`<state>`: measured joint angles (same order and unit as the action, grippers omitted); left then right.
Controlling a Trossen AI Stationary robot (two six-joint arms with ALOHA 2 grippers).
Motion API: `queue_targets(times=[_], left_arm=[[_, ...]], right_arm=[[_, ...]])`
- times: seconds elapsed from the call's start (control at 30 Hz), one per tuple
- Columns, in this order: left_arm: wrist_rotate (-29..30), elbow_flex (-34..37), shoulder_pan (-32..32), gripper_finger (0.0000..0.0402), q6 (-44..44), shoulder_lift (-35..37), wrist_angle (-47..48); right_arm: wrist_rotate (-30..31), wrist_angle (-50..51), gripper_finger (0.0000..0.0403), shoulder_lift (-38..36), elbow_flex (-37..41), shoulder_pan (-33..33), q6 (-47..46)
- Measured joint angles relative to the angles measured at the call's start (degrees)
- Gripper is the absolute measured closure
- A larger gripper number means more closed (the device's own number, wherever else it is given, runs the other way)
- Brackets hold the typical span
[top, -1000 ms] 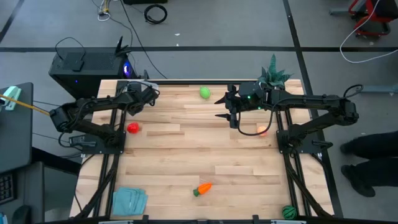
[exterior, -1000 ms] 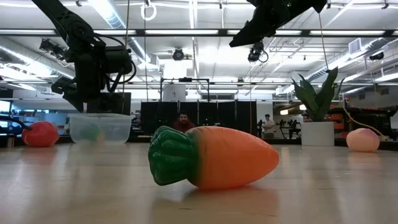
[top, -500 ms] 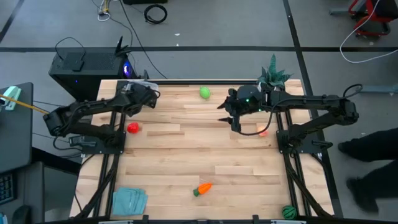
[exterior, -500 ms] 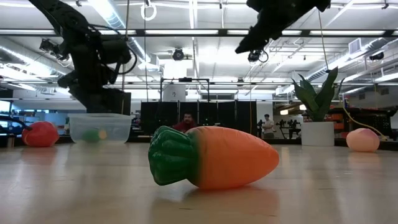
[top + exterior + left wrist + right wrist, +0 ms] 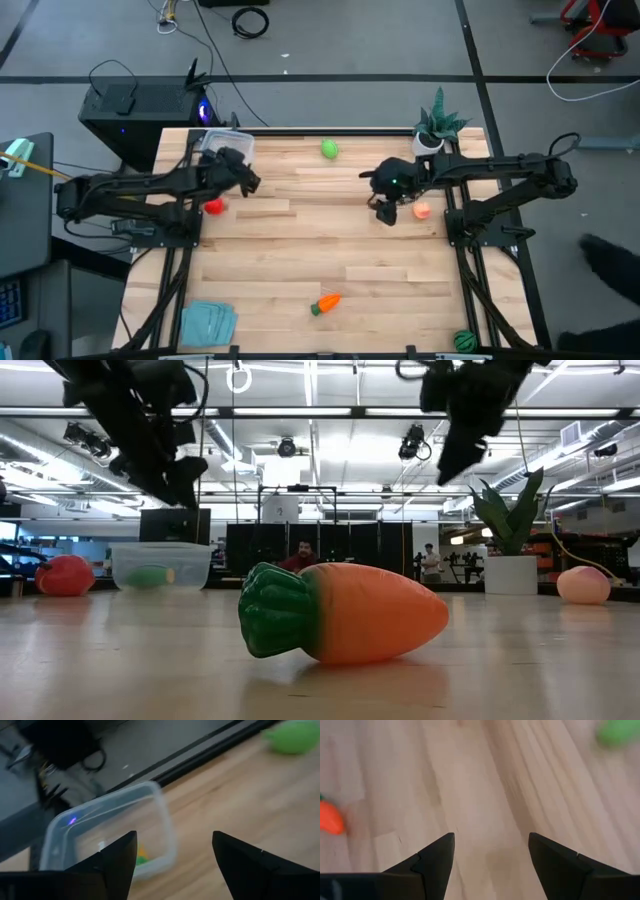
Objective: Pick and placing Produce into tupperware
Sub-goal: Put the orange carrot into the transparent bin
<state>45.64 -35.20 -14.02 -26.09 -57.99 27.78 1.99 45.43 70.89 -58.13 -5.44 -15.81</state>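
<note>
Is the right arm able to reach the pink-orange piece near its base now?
Probably yes: the right tool is open, empty, just beside the pink-orange piece, with only bare table between.

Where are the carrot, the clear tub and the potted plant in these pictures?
carrot [image 5: 345, 612]: low view, on its orange body.
clear tub [image 5: 160, 565]: low view, on its front wall.
potted plant [image 5: 436, 120]: high view, on its green leaves.

floor: grey, cables [image 5: 250, 20] | ceiling: strip lights [image 5: 300, 410] | furniture: black cabinet [image 5: 135, 105]
</note>
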Motion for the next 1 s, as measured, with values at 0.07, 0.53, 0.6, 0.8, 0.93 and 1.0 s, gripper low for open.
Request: queue_targets(times=[0.07, 0.53, 0.6, 0.8, 0.93, 1.0], left_arm=[[0.0, 0.0, 2.8, 0.014, 0.2, 0.4, 0.0], [-17.4, 0.0, 16.0, 0.0139, 2.1, 0.4, 1.2], [-20.5, 0.0, 17.3, 0.0139, 1.9, 0.4, 2.5], [-22.9, 0.0, 21.3, 0.0142, 1.9, 0.4, 3.6], [-22.9, 0.0, 23.1, 0.0142, 1.8, 0.4, 3.5], [-22.9, 0.0, 24.0, 0.0143, 1.7, 0.4, 3.5]], right_arm=[[0.9, 3.2, 0.0142, 0.0, 0.0, 0.0, -5.5], [7.4, 4.6, 0.0142, 0.0, 0.0, 0.0, -8.8], [7.1, 4.6, 0.0142, 0.0, 0.0, 0.7, -6.1], [6.4, 1.3, 0.0142, 0.3, 0.0, 6.3, 2.5], [6.3, -3.6, 0.0142, 1.9, 0.0, 12.2, 8.3], [6.3, -6.5, 0.0142, 3.4, 0.0, 15.0, 10.7]])
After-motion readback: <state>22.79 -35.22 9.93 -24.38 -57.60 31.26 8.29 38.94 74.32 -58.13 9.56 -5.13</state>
